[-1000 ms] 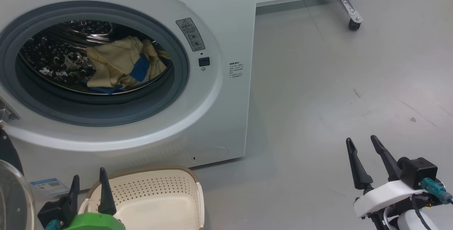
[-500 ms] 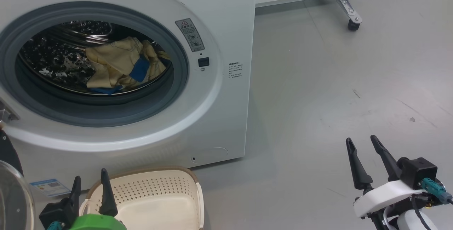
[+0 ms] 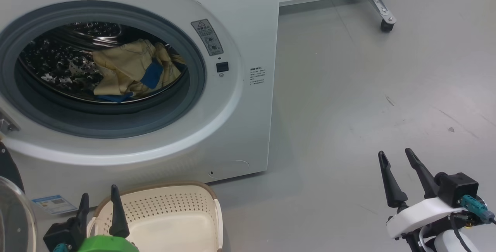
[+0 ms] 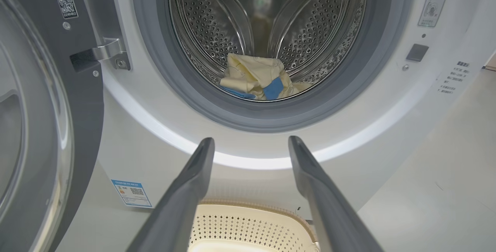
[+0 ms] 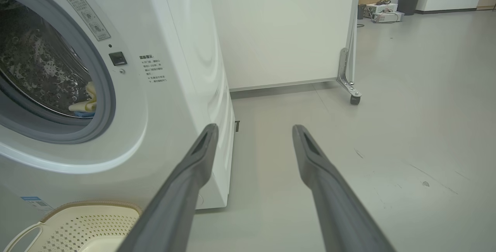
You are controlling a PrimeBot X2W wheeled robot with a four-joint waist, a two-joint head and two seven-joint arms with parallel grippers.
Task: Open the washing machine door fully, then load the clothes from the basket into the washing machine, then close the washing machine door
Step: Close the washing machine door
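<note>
The white washing machine stands with its round opening uncovered. Cream clothes with blue trim lie in the steel drum; the left wrist view shows the clothes low in the drum. The washing machine door hangs swung out to the left, and its glass bowl shows on the door at the lower left. The cream basket sits on the floor before the machine, and what shows of its inside is bare. My left gripper hovers open over the basket's left end. My right gripper stands open over the bare floor at the lower right.
Grey floor spreads to the right of the machine. A white panel on a metal leg with a caster stands at the back right. A blue label sticker is on the machine's lower front.
The head view has shifted very slightly. My left gripper has stayed put over the basket. The right gripper has stayed put.
</note>
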